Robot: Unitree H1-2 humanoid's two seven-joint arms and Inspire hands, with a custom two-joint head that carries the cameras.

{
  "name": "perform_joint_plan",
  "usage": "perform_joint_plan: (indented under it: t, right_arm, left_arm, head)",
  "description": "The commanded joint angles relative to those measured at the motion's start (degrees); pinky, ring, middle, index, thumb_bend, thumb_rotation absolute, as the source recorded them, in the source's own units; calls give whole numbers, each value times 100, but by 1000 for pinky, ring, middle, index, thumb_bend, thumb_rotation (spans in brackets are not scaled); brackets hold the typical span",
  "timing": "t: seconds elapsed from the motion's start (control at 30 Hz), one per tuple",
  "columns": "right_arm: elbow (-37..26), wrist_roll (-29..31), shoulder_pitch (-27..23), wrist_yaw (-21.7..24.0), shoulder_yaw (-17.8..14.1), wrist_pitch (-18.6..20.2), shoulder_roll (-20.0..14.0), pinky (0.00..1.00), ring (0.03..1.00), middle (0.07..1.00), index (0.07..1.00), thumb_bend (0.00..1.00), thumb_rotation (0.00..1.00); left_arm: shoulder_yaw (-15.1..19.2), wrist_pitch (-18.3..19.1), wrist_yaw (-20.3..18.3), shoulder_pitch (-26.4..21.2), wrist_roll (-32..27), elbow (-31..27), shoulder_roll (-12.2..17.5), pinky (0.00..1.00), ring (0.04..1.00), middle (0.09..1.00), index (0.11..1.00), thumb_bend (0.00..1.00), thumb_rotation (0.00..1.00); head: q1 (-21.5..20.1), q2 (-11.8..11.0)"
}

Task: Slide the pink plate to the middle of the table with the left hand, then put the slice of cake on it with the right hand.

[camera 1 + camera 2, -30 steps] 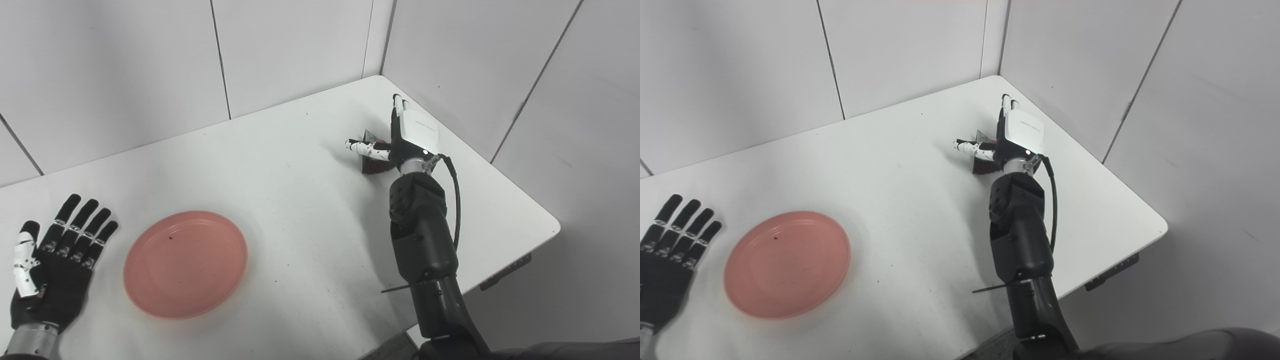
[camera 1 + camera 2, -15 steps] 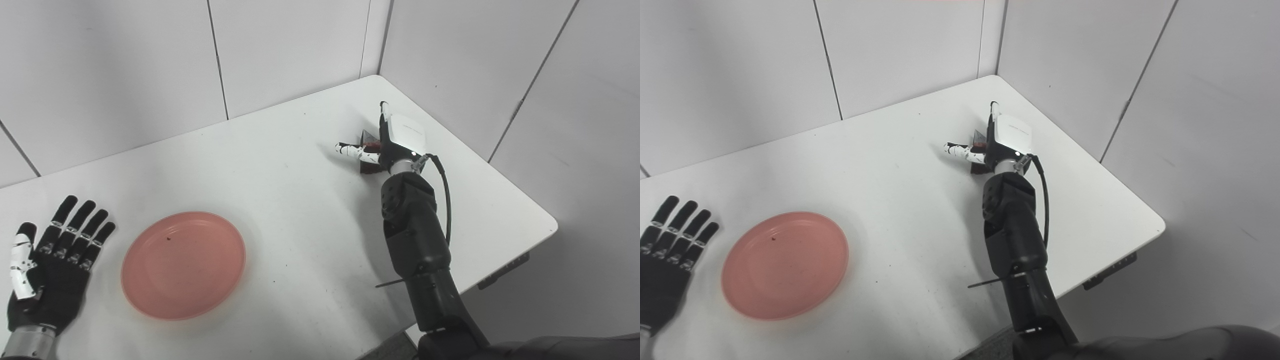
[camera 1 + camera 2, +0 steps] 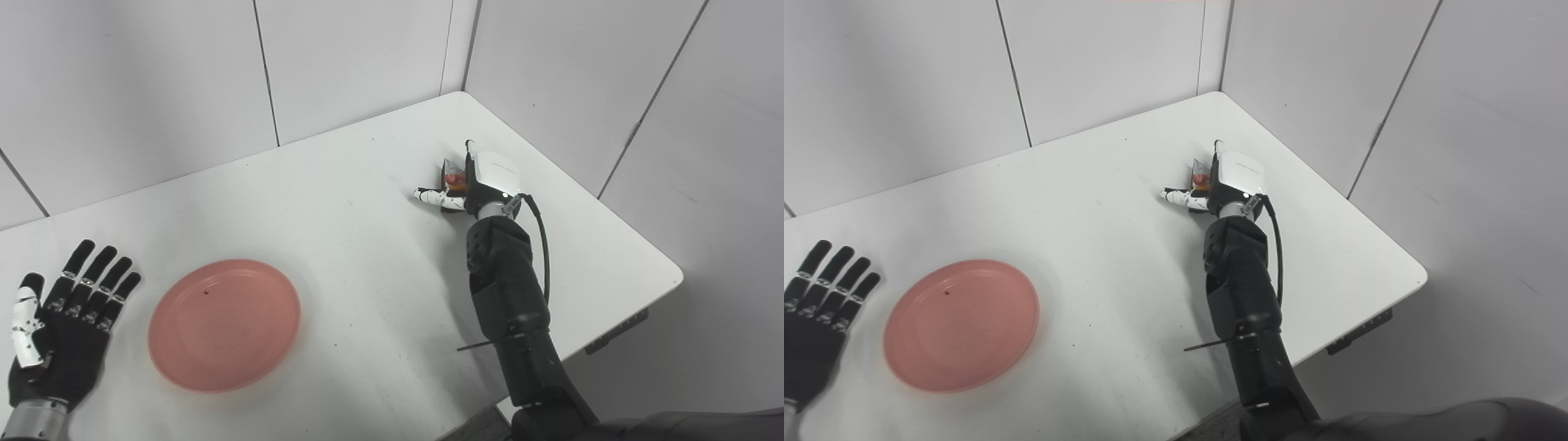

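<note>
The pink plate (image 3: 224, 324) lies bare on the white table (image 3: 343, 202), towards its front left. My left hand (image 3: 64, 324) rests flat and open just left of the plate, apart from it. The slice of cake (image 3: 452, 177), dark with a red bit on top, stands far to the right near the wall. My right hand (image 3: 487, 180) is down beside it, open, with the thumb stretched out to the left in front of the slice and the fingers along its right side. Most of the cake is hidden by the hand.
Grey wall panels close off the back and the right side of the table. The table's right corner and front edge (image 3: 677, 272) lie near my right forearm (image 3: 508, 288). A black cable (image 3: 542, 233) loops off the right wrist.
My right hand has dropped and pulled back a little around the cake, its thumb lower by the table. The left hand and plate have stayed put; the camera shifted slightly.
</note>
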Motion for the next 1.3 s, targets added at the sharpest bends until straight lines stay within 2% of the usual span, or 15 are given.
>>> perform_joint_plan:
  t: [0.0,0.23,0.3,0.37,0.4,0.43,0.47,0.5,0.53,0.6,0.63,0.7,0.9,1.1,1.27]
  right_arm:
    - [-124,-146,-204,-49,-61,20,-113,733,856,924,964,1000,673]
    - [-21,-142,-217,-57,-106,21,-140,763,866,916,926,999,624]
    - [-13,-108,-233,-83,-150,20,-109,703,833,889,901,991,604]
    - [-47,102,-227,-228,-173,20,-80,636,793,863,882,967,517]
    - [-54,299,-212,-385,-157,19,-84,521,671,768,844,934,404]
    - [-72,469,-190,-502,-115,17,-104,338,443,555,809,901,302]
    - [-87,562,-168,-559,-68,17,-130,249,340,457,772,868,245]
    - [-91,617,-152,-594,-25,18,-157,217,305,425,754,853,222]
    - [-134,739,-106,-663,70,7,-215,204,284,397,596,657,169]
    - [-189,1034,-11,-820,231,-41,-324,196,270,375,515,557,141]
    - [-213,1158,29,-887,296,-53,-363,227,312,417,527,534,46]
    - [-236,1338,78,-990,403,-29,-425,241,326,434,535,524,9]
    - [-143,1634,125,-1288,593,15,-586,256,339,435,534,522,0]
    - [-183,1697,165,-1304,632,18,-637,247,326,422,535,521,0]
    - [-294,1555,121,-1161,479,20,-532,263,346,438,529,524,0]
  left_arm:
    - [-29,314,221,322,170,211,112,865,857,860,857,378,1000]
    - [-25,294,174,322,136,237,120,874,865,867,863,376,1000]
    - [-22,310,203,328,143,216,113,866,859,861,857,377,1000]
    - [-23,313,224,334,152,195,108,862,855,857,853,378,1000]
    - [-28,301,221,337,159,191,108,860,853,854,851,379,1000]
    - [-29,302,221,339,159,186,107,861,854,854,851,379,1000]
    - [-27,307,225,341,157,182,105,862,854,853,850,379,1000]
    - [-25,313,228,342,154,178,104,863,853,852,850,380,1000]
    - [-24,316,246,345,159,168,98,861,852,851,848,381,1000]
    - [-31,307,248,349,166,161,95,859,851,850,845,381,1000]
    - [-38,293,229,347,166,172,99,865,857,856,850,381,1000]
    - [-48,273,202,343,166,190,107,868,859,860,856,381,1000]
    - [-62,242,197,340,174,209,96,868,859,858,855,377,1000]
    - [-64,258,171,346,146,203,85,869,861,861,860,380,1000]
    - [-87,255,239,366,192,148,53,866,861,862,855,380,1000]
  head:
    - [5,-2]
    - [24,13]
    - [32,15]
    - [34,21]
    - [34,21]
    - [38,21]
    - [38,21]
    - [38,21]
    - [49,20]
    - [49,20]
    - [49,20]
    - [49,20]
    - [77,11]
    - [119,12]
    - [178,6]
